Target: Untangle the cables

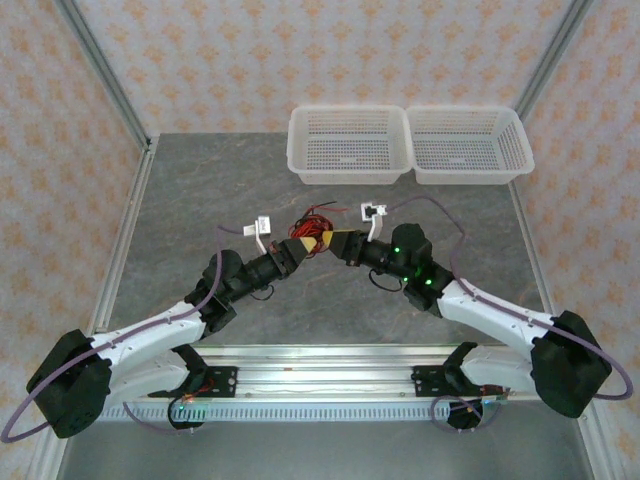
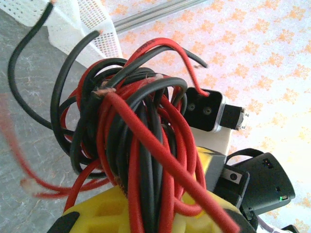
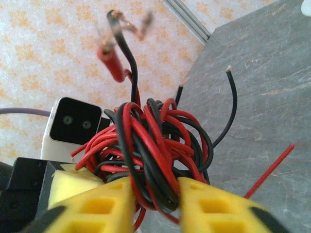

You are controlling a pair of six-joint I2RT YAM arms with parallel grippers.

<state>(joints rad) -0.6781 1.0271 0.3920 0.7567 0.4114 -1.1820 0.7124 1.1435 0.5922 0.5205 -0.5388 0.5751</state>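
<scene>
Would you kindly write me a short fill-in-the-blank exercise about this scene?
The tangled cables are red and ____. The left gripper pinches them between ____ fingers. ____ white baskets stand at the far edge of the table. Missing words: black; yellow; two.

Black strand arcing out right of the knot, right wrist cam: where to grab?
Take the black strand on its free arc below the tip, coming from the table side: there it stands clear of the cables, so nothing else gets caught.
</scene>
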